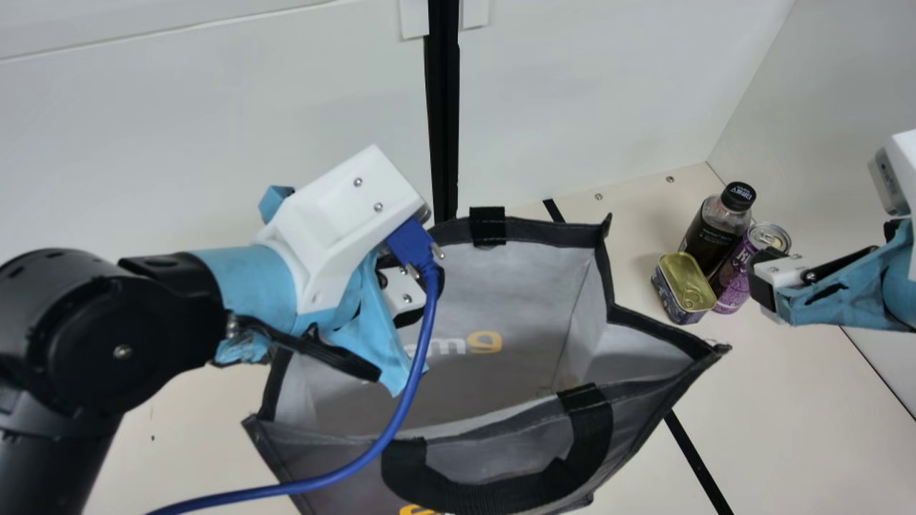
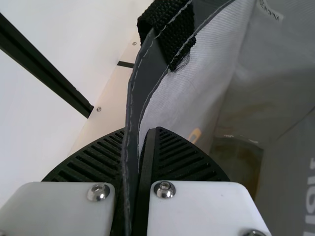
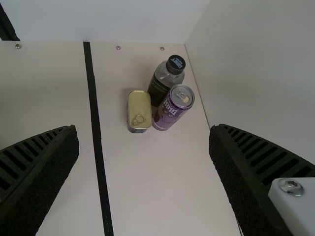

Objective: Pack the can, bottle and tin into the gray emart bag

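Note:
In the main view the gray bag (image 1: 501,429) stands open-mouthed at the centre. My left gripper (image 1: 411,304) is at its far-left rim; in the left wrist view the left gripper (image 2: 138,162) is shut on the bag's dark rim (image 2: 133,98). My right gripper (image 1: 769,286) hangs beside the purple can (image 1: 737,275); in the right wrist view the right gripper (image 3: 142,147) is open with nothing between its fingers. The dark bottle (image 1: 708,236) stands behind the can, and the gold-lidded tin (image 1: 687,282) stands left of it. All three are close together on the table.
White walls (image 1: 572,93) enclose the table's back and right side. Black tape (image 1: 690,450) runs over the cream table right of the bag. A blue cable (image 1: 401,415) hangs from my left wrist across the bag's mouth. One bag handle (image 1: 501,486) droops at the front.

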